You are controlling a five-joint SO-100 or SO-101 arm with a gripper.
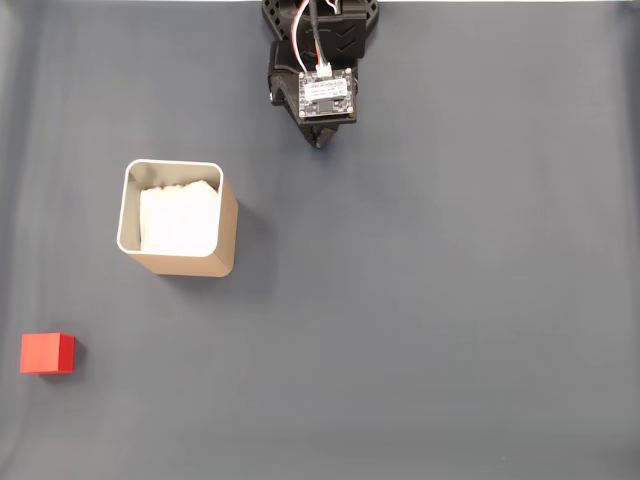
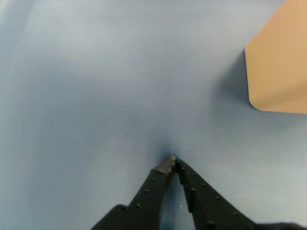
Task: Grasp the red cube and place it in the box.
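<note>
The gripper sits clenched on nothing, tips touching, well away from the tan box. The red cube lies beyond the box, near the mat's edge. That long reach could clip the 1 box or nudge the cube off.

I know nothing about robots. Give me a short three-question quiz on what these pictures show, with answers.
1. True or false: the small bright red cube already lies inside the tan square box with the pale metal rim.
2. In the fixed view, the cube sits where from the box: (a) upper right, (b) lower left, (c) directly right?
3. In the wrist view, are the tips of the robot's black two-finger hand together or wide apart?

Key: 1. False; it rests on the grey table. 2. (b). 3. Together, holding nothing.
</note>
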